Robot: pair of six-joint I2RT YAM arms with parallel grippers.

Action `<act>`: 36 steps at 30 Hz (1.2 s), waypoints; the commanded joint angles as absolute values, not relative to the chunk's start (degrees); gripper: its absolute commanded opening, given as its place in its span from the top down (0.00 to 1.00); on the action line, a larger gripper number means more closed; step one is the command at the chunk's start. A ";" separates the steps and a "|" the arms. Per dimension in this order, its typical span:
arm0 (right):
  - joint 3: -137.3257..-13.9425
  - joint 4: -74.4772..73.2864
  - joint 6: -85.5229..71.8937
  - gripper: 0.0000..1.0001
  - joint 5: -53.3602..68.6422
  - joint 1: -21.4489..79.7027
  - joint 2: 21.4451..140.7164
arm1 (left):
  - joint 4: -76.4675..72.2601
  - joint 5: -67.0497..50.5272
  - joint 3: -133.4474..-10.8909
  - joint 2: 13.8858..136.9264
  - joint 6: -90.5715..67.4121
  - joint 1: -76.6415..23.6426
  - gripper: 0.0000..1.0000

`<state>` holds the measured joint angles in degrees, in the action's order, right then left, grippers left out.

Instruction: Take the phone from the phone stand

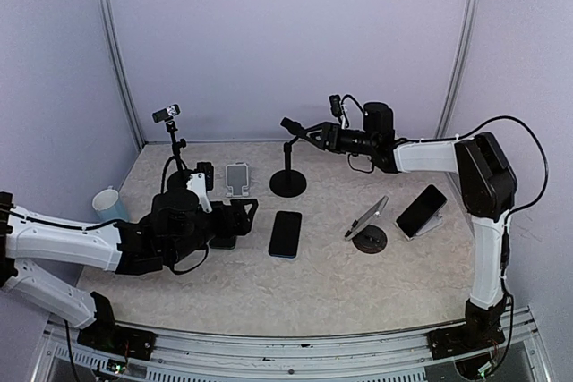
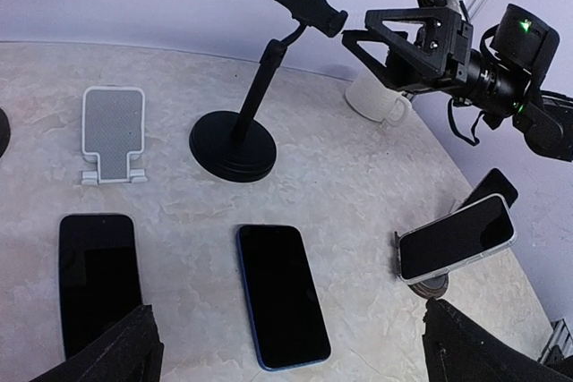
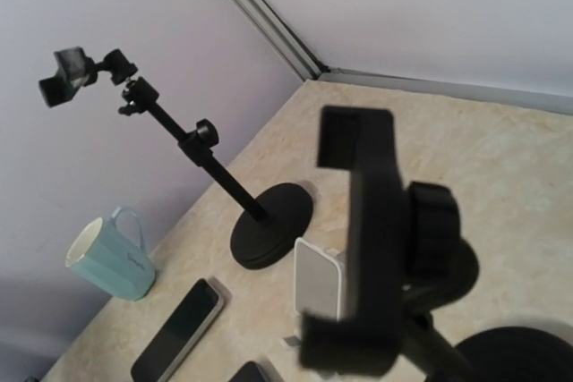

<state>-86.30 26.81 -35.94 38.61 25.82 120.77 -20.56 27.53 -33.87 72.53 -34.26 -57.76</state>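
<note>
A silver-edged phone [image 1: 368, 218] leans on a small round black stand [image 1: 370, 240]; it also shows in the left wrist view [image 2: 457, 237]. A second phone [image 1: 421, 210] leans on a white stand further right. My left gripper [image 1: 246, 212] is open and empty, well above the table near two phones that lie flat, one blue-edged [image 2: 282, 294] and one black [image 2: 98, 279]. My right gripper [image 1: 304, 131] is open, raised at the back, right beside the empty clamp [image 2: 309, 4] of a tall black stand [image 1: 288, 182]. That clamp [image 3: 367, 248] fills the right wrist view.
An empty white stand [image 1: 237, 178] stands at the back. A thin black stand [image 1: 167, 115] stands at the back left, with a teal mug [image 1: 107, 203] near it. The enclosure walls close off the back and sides.
</note>
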 commanded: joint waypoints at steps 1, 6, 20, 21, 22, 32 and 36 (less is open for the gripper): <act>-83.39 25.31 -34.34 0.30 37.03 24.88 113.69 | -21.30 25.58 -35.85 73.73 -32.24 -57.26 0.01; -79.23 21.55 -33.37 0.24 34.07 24.80 107.69 | -22.26 24.90 -35.95 74.55 -31.54 -57.30 0.01; -58.45 6.09 -31.42 0.22 21.90 24.70 81.14 | -24.38 16.43 -39.81 80.17 -24.02 -56.33 0.01; -56.90 4.62 -32.11 0.22 20.46 24.72 79.00 | -24.69 16.59 -39.81 80.54 -24.40 -56.33 0.01; -55.53 3.30 -32.91 0.22 19.07 24.71 77.23 | -24.85 17.11 -39.89 80.98 -25.02 -56.32 0.01; -51.42 -12.84 -47.04 0.31 5.94 25.06 69.96 | -24.97 19.20 -40.52 82.82 -27.42 -56.25 0.01; -49.30 -14.18 -50.76 0.35 2.78 27.28 68.90 | -24.96 19.88 -40.27 82.60 -27.49 -56.25 0.01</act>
<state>-51.18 -9.41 -44.95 8.08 25.52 70.52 -23.27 18.57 -38.94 82.61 -26.87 -56.60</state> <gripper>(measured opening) 0.662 0.988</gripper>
